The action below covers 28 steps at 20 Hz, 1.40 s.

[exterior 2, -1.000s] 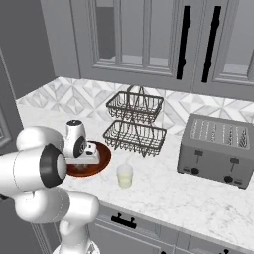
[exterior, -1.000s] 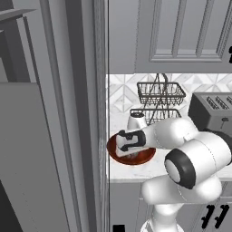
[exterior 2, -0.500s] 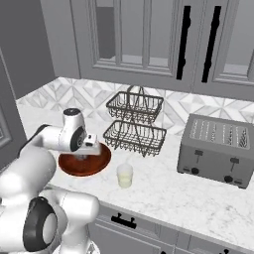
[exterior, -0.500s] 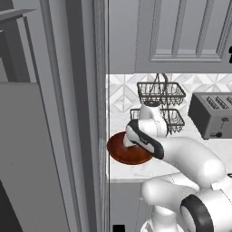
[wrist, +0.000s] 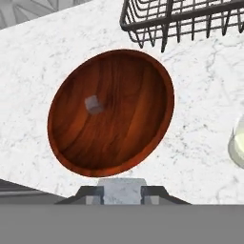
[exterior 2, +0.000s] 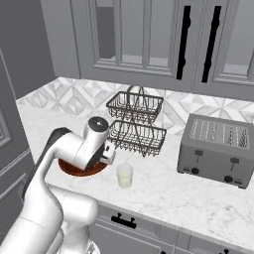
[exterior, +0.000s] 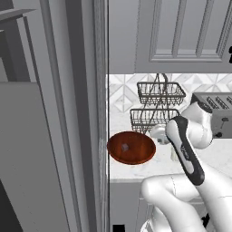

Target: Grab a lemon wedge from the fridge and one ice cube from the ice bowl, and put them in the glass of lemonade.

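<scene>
Ice bowl (wrist: pixel 112 114): on the marble counter (wrist: pixel 200 95), just beside the wire basket (wrist: pixel 186 19).
Ice cube (wrist: pixel 93 104): one lying inside the bowl.
Lemonade glass (exterior 2: pixel 124 176): near the bowl.
Gripper (wrist: pixel 121 189): above the bowl's rim, clamped on a pale ice cube.

No readable text, label, brand, number or sign on anything here.
</scene>
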Available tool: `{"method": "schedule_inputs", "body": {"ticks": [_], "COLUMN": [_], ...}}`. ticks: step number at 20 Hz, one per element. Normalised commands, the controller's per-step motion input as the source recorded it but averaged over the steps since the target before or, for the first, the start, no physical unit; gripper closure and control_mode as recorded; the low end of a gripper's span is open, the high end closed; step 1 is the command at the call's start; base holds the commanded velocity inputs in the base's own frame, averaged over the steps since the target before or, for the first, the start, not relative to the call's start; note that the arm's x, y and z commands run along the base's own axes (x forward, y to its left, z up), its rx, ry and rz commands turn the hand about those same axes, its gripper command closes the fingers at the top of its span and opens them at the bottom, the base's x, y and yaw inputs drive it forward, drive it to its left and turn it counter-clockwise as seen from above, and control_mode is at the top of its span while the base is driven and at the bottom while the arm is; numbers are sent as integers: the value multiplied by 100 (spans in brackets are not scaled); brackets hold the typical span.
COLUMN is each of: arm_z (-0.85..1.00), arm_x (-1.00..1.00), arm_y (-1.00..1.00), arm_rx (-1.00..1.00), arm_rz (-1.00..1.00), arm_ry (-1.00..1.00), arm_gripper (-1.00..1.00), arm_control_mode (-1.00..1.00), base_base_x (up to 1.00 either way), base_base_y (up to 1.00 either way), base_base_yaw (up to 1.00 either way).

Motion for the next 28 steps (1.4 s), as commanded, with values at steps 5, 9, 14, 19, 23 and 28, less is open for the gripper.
{"method": "schedule_inputs", "body": {"ticks": [5, 9, 14, 19, 23, 28], "arm_z": [51, 48, 7, -24, -13, -26], "arm_x": [-25, -1, 4, 12, 3, 16], "arm_y": [-71, -58, -33, -16, -30, -8], "arm_rx": [28, 29, 18, 1, 0, 0], "arm_rz": [-12, -6, -1, 0, 0, 0], "arm_ry": [-3, 0, 4, 9, 5, 4], "arm_gripper": [100, 100, 100, 100, 100, 100], "arm_control_mode": [-100, -100, -100, -100, -100, -100], "base_base_x": [0, 0, 0, 0, 0, 0], "base_base_y": [0, 0, 0, 0, 0, 0], "base_base_yaw": [0, 0, 0, 0, 0, 0]}}
